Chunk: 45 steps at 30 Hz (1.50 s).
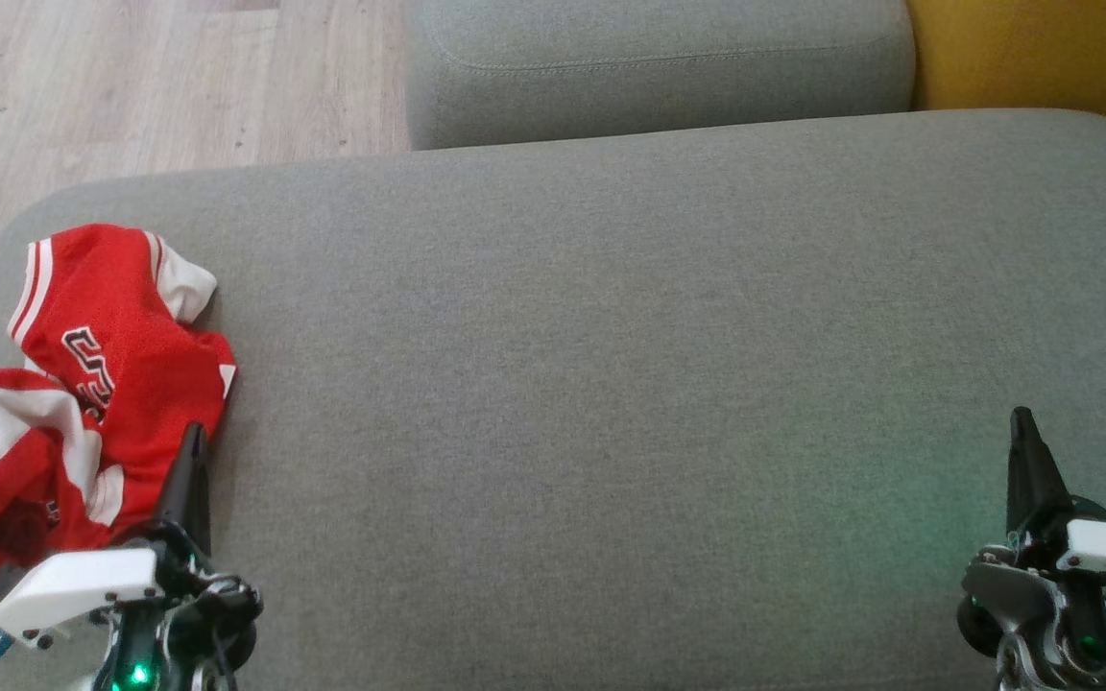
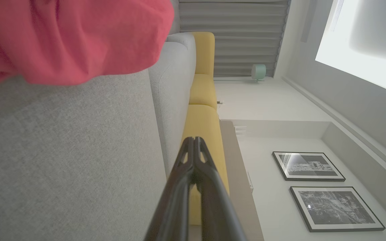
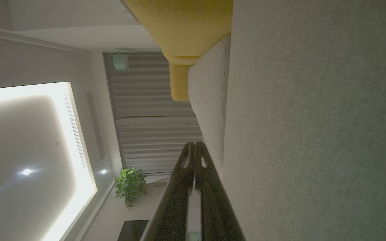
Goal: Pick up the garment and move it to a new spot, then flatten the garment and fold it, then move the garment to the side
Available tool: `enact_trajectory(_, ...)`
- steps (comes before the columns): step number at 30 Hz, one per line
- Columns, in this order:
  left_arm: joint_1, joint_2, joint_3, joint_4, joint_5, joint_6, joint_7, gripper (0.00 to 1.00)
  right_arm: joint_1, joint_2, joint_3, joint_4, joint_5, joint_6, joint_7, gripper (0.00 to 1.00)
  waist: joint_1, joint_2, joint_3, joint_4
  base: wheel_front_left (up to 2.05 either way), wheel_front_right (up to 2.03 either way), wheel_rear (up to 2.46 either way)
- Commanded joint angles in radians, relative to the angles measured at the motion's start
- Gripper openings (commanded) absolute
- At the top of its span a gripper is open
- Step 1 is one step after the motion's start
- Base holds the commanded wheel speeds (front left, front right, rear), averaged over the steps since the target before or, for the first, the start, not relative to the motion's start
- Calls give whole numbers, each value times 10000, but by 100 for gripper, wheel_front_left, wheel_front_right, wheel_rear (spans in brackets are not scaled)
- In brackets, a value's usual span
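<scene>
A crumpled red and white basketball jersey (image 1: 83, 384) lies bunched at the near left end of a grey sofa seat (image 1: 611, 384). The left tool (image 1: 192, 443), its fingers pressed together and empty, points toward the far side just beside the jersey's right edge. The right tool (image 1: 1024, 422), also closed on nothing, sits at the near right, well apart from the garment.

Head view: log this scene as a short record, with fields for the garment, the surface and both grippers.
garment: red and white jersey, crumpled in a heap, not yet folded
place: left end of the grey sofa cushion
left gripper: shut, empty, close beside the jersey
right gripper: shut, empty, over the cushion's right side
background: wooden floor, yellow cushion
</scene>
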State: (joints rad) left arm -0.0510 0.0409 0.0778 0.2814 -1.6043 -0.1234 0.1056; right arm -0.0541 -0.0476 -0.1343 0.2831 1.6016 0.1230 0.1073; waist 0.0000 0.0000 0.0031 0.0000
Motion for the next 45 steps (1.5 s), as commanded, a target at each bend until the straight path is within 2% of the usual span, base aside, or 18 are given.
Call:
enact_trajectory(1, -569, 93, 356, -366, -48, -73, 73, 0, -538, -26, 210, -384, 74, 77, 56, 0, 0, 0, 0, 0, 0, 0, 0)
enact_trajectory(20, -569, 93, 356, -366, -48, -73, 73, 0, -538, -26, 210, -384, 74, 77, 56, 0, 0, 0, 0, 0, 0, 0, 0)
enact_trajectory(21, -1, 0, 1, -1, 0, 0, 0, 100, -1, 0, 1, -1, 0, 0, 0, 100, 0, 0, 0, 0, 0, 0, 0)
enact_trajectory(25, 215, -53, -34, 432, -7, 17, -27, 100, 190, 21, 39, 405, -3, -3, -10, 100, 0, 0, 3, 0, 0, 0, 0)
enact_trajectory(40, 26, -35, -267, 133, 98, 6, -469, 100, 42, -8, 520, -46, -82, 6, -366, 100, 0, 0, 3, 26, 0, 0, 0)
enact_trajectory(45, -4, -29, -296, -48, 425, 2, -616, 100, -4, -50, 731, -271, -171, 10, -503, 100, 0, 0, -23, 31, 0, 0, 0)
